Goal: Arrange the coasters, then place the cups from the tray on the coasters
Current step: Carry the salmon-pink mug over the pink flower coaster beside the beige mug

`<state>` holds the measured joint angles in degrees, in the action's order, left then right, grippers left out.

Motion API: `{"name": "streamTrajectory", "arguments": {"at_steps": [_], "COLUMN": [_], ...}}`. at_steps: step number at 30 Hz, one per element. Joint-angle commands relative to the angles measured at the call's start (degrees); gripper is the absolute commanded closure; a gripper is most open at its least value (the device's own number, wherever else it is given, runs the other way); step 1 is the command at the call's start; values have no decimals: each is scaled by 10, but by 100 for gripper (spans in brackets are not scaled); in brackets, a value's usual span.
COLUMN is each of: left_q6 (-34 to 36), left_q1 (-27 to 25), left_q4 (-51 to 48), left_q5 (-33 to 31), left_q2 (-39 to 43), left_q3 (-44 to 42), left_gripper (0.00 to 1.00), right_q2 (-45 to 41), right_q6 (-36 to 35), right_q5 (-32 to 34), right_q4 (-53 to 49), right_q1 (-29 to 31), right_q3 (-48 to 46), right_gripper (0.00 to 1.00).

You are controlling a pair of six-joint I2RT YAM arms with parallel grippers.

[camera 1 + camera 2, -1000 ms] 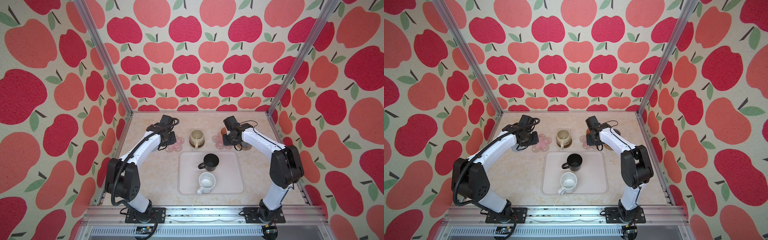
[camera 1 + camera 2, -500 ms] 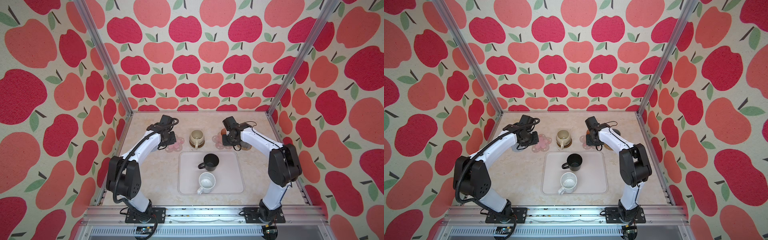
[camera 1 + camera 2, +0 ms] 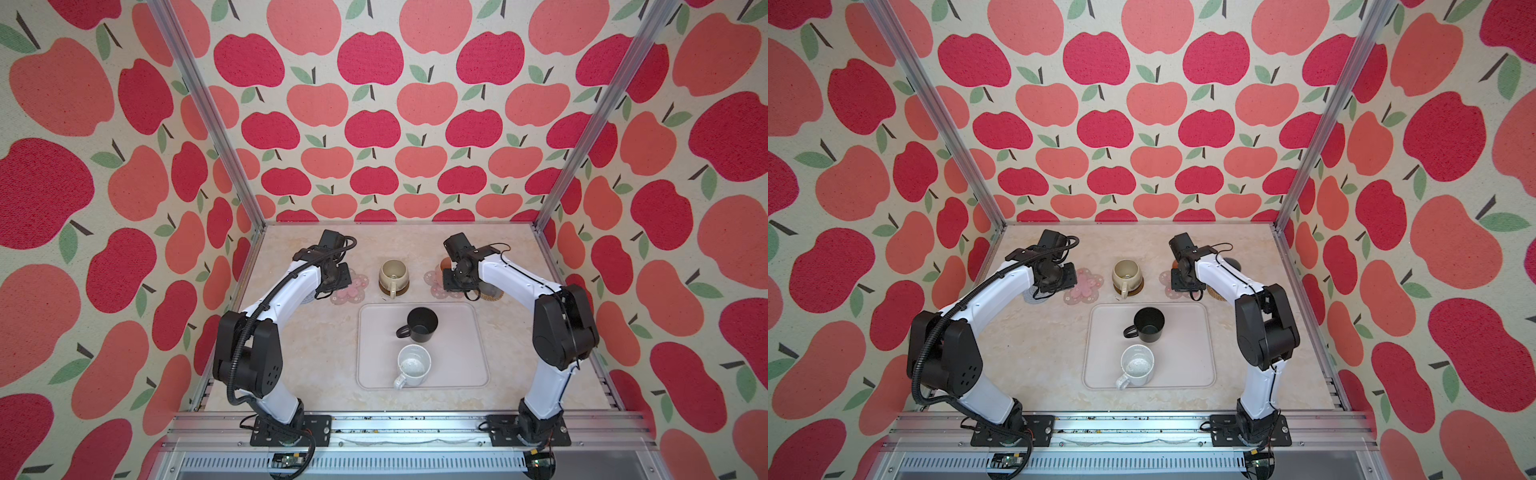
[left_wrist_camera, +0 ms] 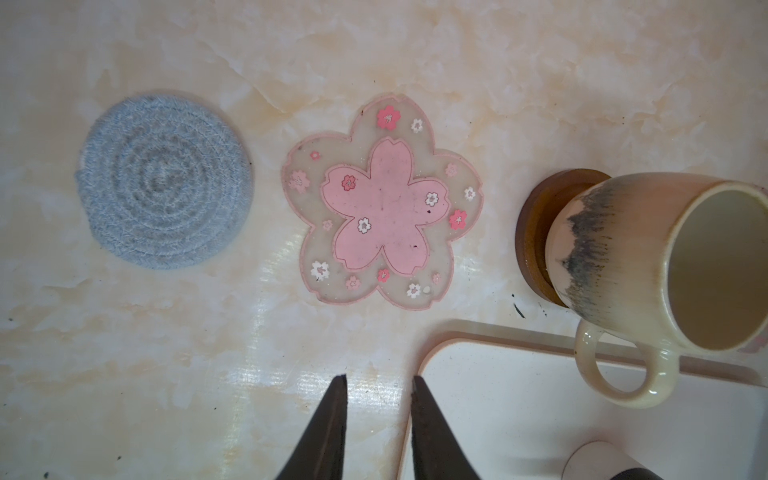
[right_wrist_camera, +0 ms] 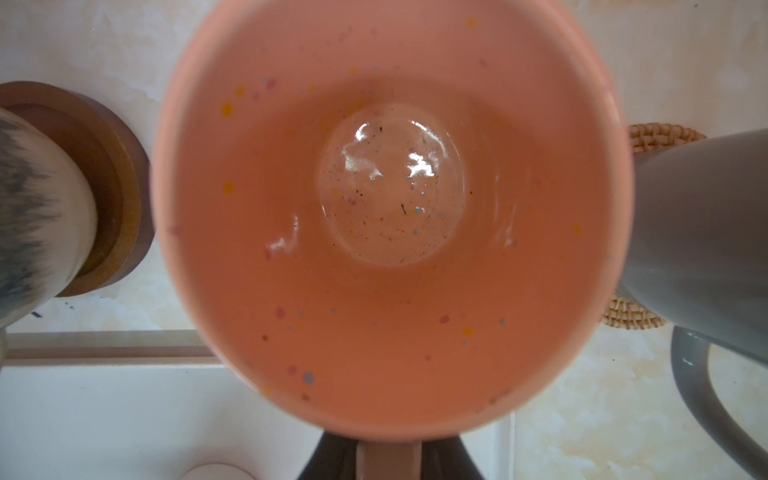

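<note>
My right gripper (image 5: 388, 446) is shut on the handle of the peach-orange cup (image 5: 390, 208), which is over the right pink flower coaster (image 3: 434, 284); I cannot tell if it rests on it. The cream cup (image 3: 393, 272) stands on the dark brown coaster (image 4: 536, 232). On the rattan coaster (image 5: 665, 133) stands the grey cup (image 5: 698, 232). The black cup (image 3: 422, 324) and white cup (image 3: 413, 365) sit on the tray (image 3: 469, 353). My left gripper (image 4: 378, 380) hovers open by a narrow gap, holding nothing, near the bare left pink flower coaster (image 4: 382, 203) and grey coaster (image 4: 164, 180).
The coasters lie in a row across the table just behind the tray's far edge. Apple-patterned walls and metal posts (image 3: 208, 116) close in the back and sides. Both arms' elbows stand beside the tray.
</note>
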<state>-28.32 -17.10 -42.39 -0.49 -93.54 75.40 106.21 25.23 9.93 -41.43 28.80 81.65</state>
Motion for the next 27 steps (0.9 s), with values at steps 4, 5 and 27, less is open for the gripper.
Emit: {"name": "streamTrajectory", "arguments": {"at_steps": [4,5,27], "left_q6": [12,12,8], "left_q1": [4,3,5], "left_q4": [-1,-1,-2], "left_q5": [7,8,9], "left_q2": [-4,-5,3], "left_q3": [10,10,9], "left_gripper": [71,71,71], "right_q2": [-1,-1,7], "right_q6": [12,13,20], "right_q5": [7,8,-7], "right_q4": [26,26,9], "right_q1": [-1,-2,-2], "right_q3": [30,29,30], "right_gripper": [100,100,100]}}
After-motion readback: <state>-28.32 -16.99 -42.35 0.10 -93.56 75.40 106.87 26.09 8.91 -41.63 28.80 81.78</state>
